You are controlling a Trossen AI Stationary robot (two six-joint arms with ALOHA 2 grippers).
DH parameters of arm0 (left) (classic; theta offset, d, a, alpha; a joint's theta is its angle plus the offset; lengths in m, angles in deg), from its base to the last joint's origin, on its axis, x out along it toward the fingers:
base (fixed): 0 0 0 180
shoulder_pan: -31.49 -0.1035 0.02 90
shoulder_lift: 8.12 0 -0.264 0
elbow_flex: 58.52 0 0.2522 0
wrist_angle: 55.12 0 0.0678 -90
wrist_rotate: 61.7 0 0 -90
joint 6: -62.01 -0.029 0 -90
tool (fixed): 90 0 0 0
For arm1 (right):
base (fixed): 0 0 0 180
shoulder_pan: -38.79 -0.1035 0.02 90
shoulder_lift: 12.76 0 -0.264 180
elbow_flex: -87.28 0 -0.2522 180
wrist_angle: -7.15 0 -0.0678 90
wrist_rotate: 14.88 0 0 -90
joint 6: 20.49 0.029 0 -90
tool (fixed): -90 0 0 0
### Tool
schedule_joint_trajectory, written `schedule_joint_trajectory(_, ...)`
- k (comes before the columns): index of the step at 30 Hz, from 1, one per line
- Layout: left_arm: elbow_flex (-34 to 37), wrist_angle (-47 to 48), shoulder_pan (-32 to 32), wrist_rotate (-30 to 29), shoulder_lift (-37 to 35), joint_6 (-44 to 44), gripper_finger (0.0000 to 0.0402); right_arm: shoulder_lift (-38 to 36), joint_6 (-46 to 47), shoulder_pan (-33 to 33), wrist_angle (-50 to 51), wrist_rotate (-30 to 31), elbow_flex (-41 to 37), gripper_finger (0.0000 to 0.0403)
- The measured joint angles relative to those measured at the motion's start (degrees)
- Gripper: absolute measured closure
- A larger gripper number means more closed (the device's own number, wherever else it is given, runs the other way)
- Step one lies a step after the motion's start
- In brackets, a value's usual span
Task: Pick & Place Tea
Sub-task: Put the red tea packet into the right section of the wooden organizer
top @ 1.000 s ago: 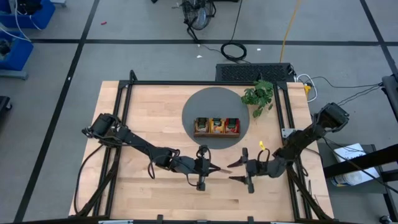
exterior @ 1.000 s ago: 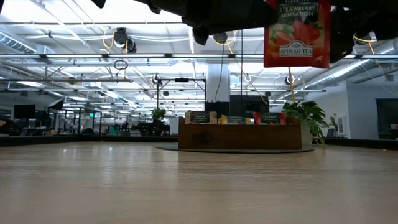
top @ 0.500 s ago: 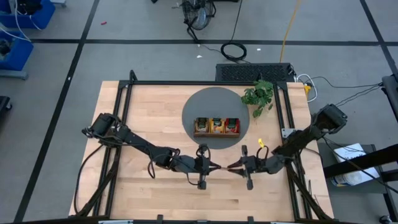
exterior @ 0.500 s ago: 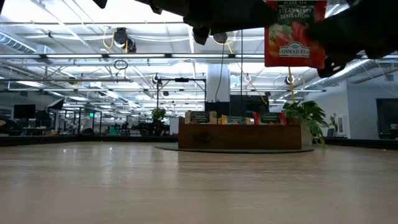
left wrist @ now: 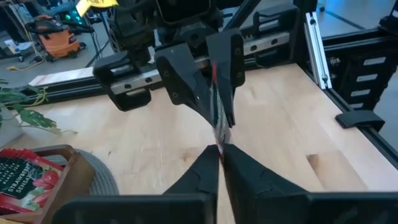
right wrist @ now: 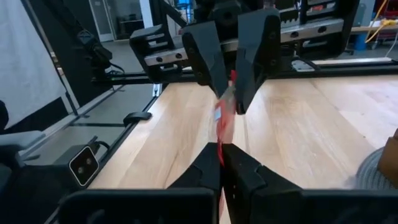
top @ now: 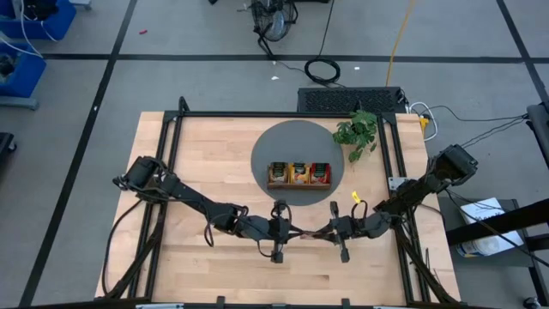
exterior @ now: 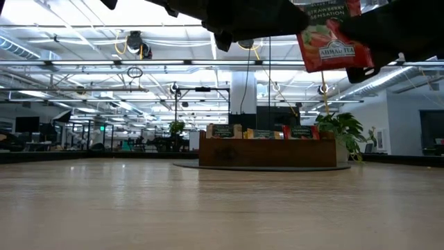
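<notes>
Two dark end effectors meet at the lower middle of the high view, above the pale wooden worktop (top: 206, 154). The left end effector (top: 298, 232) and the right end effector (top: 319, 232) are both clenched on one flat, shiny red tea bag (exterior: 334, 42). It hangs tilted at the upper right of the low view. In the middle sits a brown wooden tray (top: 298, 184) on a round grey mat (top: 274, 146). A leafy plant (top: 358, 133) stands beside it. The floor (top: 214, 81) is grey.
</notes>
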Motion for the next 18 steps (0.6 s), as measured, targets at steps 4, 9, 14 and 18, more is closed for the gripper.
schedule_joint_trajectory(4,0.00,0.52,0.48,-0.06,0.00,-1.70,0.0344,-0.29,-1.65,0.07,-0.24,0.07,0.00,0.0402)
schedule_joint_trajectory(9,0.07,3.13,2.71,-4.87,-2.12,-5.45,0.0295,-0.31,-2.31,1.20,-0.13,0.06,0.00,0.0402)
schedule_joint_trajectory(14,0.01,20.13,6.46,-10.01,-8.87,-1.13,0.0259,-0.35,-3.49,2.54,-0.61,1.33,-1.31,0.0403)
schedule_joint_trajectory(18,0.04,30.56,11.36,-9.98,-11.28,6.93,0.0255,-1.66,-5.29,2.62,-2.09,3.03,-3.04,0.0403)
